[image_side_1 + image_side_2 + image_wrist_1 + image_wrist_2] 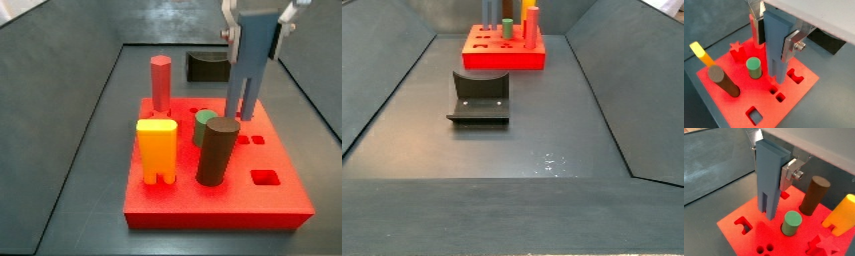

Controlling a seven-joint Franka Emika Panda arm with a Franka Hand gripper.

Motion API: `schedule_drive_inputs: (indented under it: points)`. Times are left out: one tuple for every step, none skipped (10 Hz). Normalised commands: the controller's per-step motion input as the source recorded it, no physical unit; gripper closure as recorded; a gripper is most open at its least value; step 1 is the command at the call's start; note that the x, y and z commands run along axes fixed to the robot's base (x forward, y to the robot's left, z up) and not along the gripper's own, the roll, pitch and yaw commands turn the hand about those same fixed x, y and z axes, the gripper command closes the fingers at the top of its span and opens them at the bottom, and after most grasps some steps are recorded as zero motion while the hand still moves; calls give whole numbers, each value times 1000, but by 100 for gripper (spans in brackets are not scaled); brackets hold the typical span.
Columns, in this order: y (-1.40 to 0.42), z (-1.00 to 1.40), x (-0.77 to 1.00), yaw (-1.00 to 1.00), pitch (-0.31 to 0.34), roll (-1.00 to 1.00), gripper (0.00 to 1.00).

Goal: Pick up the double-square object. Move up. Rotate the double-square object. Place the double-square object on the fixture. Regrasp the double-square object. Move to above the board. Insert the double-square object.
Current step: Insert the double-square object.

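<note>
My gripper (776,37) is shut on the double-square object (777,47), a slim blue-grey bar held upright with a slotted lower end. Both wrist views show it, with the gripper (771,160) around the bar (768,180). In a side view the gripper (254,30) holds the bar (249,80) over the back right of the red board (214,203). The bar's lower end is a little above the board's top (737,107), by small cut-out holes; it has not entered one. The black fixture (207,67) stands behind the board, and apart from it in a side view (480,95).
On the board stand an orange notched block (156,150), a dark brown cylinder (217,152), a green cylinder (201,125) and a red hexagonal peg (160,82). A red star piece (737,48) also sits there. Grey bin walls slope up around the floor (516,150).
</note>
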Motion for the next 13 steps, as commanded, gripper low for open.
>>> schedule_drive_inputs:
  points:
    - [-394,-160,1000,0,39,233,100]
    - [-406,-131,1000,0,50,177,100]
    - [-383,-123,1000,17,53,160,100]
    - [-217,-106,1000,140,64,181,100]
    - [-80,-66,1000,171,89,234,100]
    - [-37,-46,1000,160,94,234,100]
    - [-106,-77,1000,77,51,124,100]
    - [-83,-151,1000,11,0,1,100]
    - [-40,-211,1000,0,0,0,100]
    - [0,-209,1000,6,0,0,100]
    - [-40,-169,1000,49,-20,0,100]
    - [0,0,31,46,0,0,100]
    - [17,0,0,0,0,0,100]
